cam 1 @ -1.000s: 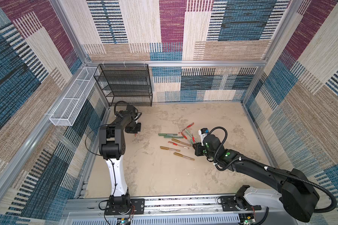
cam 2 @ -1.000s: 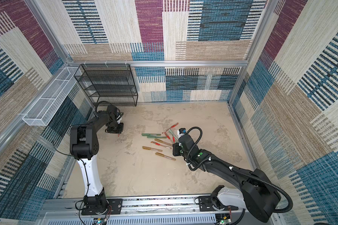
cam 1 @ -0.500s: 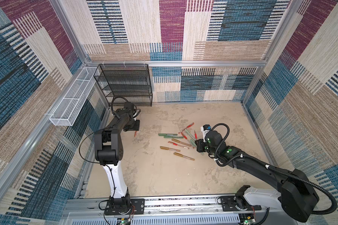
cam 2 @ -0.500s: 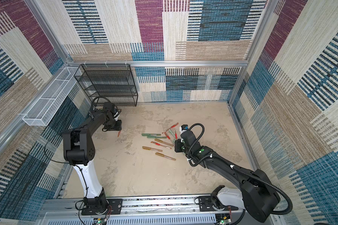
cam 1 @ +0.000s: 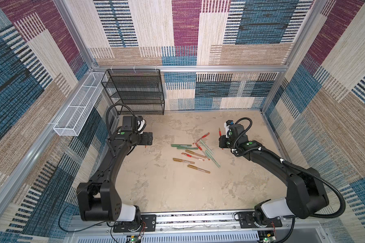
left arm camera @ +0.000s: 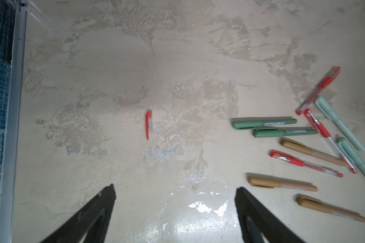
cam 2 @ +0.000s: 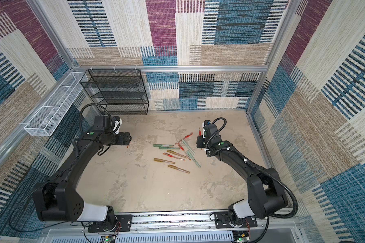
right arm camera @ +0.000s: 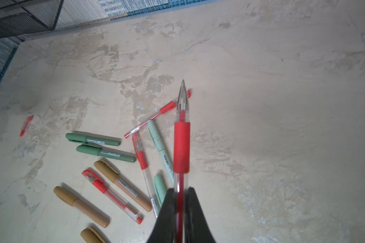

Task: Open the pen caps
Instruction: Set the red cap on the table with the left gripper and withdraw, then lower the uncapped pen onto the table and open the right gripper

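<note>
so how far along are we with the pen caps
Done: one red cap lies loose on the table near the open left gripper. In hand: the right gripper is shut on an uncapped red pen, tip bare. Left: the other ten pens all look capped: three red, two dark green, two mint, three gold.

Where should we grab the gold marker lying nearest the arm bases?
Likely best: take the gold marker on its paler barrel, just past the cap, from straight above, jaws across its width. It lies flat, apart from the other pens, so both long sides are free and the cap is left exposed.
</note>
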`<action>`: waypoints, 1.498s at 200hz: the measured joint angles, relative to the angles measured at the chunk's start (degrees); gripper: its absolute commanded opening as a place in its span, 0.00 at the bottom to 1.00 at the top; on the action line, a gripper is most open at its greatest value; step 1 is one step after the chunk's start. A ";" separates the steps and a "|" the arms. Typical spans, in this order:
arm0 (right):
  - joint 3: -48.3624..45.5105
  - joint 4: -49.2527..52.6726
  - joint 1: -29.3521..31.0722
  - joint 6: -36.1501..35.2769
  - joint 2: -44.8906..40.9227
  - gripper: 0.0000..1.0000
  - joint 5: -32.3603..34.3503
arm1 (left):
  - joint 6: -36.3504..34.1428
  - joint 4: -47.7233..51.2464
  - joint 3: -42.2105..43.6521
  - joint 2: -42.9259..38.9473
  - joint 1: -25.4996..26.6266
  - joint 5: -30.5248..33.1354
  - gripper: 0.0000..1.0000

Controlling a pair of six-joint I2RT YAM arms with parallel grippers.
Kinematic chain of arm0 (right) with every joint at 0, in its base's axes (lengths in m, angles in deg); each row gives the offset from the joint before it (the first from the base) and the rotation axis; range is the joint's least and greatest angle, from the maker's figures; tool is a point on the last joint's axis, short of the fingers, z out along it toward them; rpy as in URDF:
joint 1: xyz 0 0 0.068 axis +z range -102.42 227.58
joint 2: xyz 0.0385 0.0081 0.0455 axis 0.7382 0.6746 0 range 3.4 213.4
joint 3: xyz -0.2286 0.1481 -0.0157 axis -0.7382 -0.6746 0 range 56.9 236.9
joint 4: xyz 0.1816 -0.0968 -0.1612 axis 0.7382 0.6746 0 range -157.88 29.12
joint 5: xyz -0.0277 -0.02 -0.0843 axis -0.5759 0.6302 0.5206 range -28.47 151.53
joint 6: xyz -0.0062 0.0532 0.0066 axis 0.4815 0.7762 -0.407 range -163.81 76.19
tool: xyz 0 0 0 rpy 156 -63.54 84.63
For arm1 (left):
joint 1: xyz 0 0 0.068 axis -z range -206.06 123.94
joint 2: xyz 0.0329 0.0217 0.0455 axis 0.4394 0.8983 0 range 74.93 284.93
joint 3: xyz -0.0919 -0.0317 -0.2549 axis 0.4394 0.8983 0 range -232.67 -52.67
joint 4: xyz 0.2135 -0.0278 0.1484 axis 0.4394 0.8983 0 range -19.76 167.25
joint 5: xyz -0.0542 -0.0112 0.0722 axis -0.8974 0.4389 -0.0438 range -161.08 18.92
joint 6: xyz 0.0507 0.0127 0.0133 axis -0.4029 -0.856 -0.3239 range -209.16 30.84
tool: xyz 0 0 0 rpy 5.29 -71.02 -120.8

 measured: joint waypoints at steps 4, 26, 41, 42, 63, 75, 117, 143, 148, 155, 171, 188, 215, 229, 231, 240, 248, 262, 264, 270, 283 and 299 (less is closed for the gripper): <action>0.63 0.24 -0.70 -0.33 0.90 0.00 -0.31 | -0.04 -0.42 1.11 -1.64 0.00 -0.68 0.99; 4.35 0.70 -3.82 -2.05 6.03 0.00 -0.94 | -0.02 -2.99 5.57 -8.52 -0.50 -3.23 0.99; 7.10 1.11 -5.18 -3.34 9.88 0.00 -1.42 | 0.09 -4.20 7.28 -10.75 -1.40 -4.79 0.99; 7.37 1.16 -5.31 -3.39 10.23 0.00 -1.42 | 0.11 -4.31 7.39 -10.86 -1.46 -4.98 0.99; 11.41 1.81 -7.28 -4.37 15.82 0.00 -2.82 | 0.33 -4.74 7.76 -11.47 -2.16 -5.99 0.99; 13.75 2.40 -8.11 -4.57 18.84 0.00 -2.95 | 0.33 -5.20 7.74 -11.67 -2.23 -6.60 0.99; 19.43 3.32 -9.40 -4.76 26.73 0.00 -2.97 | 0.57 -6.14 7.67 -11.50 -2.25 -7.54 0.99; 20.70 3.63 -9.88 -4.76 29.79 0.01 -2.86 | 0.83 -6.45 7.67 -11.26 -2.25 -8.17 1.00; 20.74 3.72 -9.94 -4.76 30.21 0.01 -2.86 | 0.96 -6.45 7.61 -11.26 -2.27 -8.20 0.99; 20.74 3.89 -9.99 -4.76 30.71 0.02 -2.80 | 0.98 -6.40 7.41 -11.26 -2.34 -8.22 0.99; 20.81 4.50 -10.10 -4.74 31.74 0.03 -1.99 | 0.96 -6.54 7.02 -11.30 -2.36 -8.20 0.99; 21.16 4.33 -10.08 -4.76 32.37 0.06 -1.29 | 0.96 -6.54 7.23 -11.30 -2.36 -8.13 0.99; 20.61 3.06 -10.08 -4.61 32.39 0.15 -0.48 | 0.96 -6.49 7.28 -11.26 -2.51 -8.13 0.99; 19.89 2.19 -10.08 -4.52 32.09 0.20 -0.46 | 0.96 -6.49 7.32 -11.26 -2.58 -8.13 0.99; 19.85 2.10 -10.08 -4.50 32.06 0.20 -0.44 | 0.96 -6.49 7.34 -11.26 -2.58 -8.13 0.99; 19.63 1.92 -10.08 -4.50 31.85 0.22 -0.42 | 0.96 -6.54 7.43 -11.28 -2.58 -8.13 1.00; 19.54 2.25 -10.08 -4.35 31.58 0.23 -0.35 | 0.96 -6.54 7.43 -11.28 -2.58 -8.13 0.99; 19.52 3.63 -10.08 -4.07 30.86 0.26 -0.35 | 0.96 -6.47 7.30 -11.28 -2.58 -8.15 0.99; 19.52 3.80 -10.08 -4.04 30.73 0.27 -0.35 | 0.96 -6.47 7.28 -11.28 -2.58 -8.15 0.99; 19.52 4.31 -10.08 -4.04 30.23 0.28 -0.35 | 0.96 -6.49 7.17 -11.28 -2.58 -8.15 1.00; 19.61 5.11 -10.08 -3.87 28.81 0.29 -0.37 | 0.96 -6.51 7.19 -11.32 -2.58 -8.15 0.99; 19.89 5.92 -9.97 -3.58 26.64 0.31 -0.44 | 0.96 -6.51 7.23 -11.30 -2.58 -8.15 0.99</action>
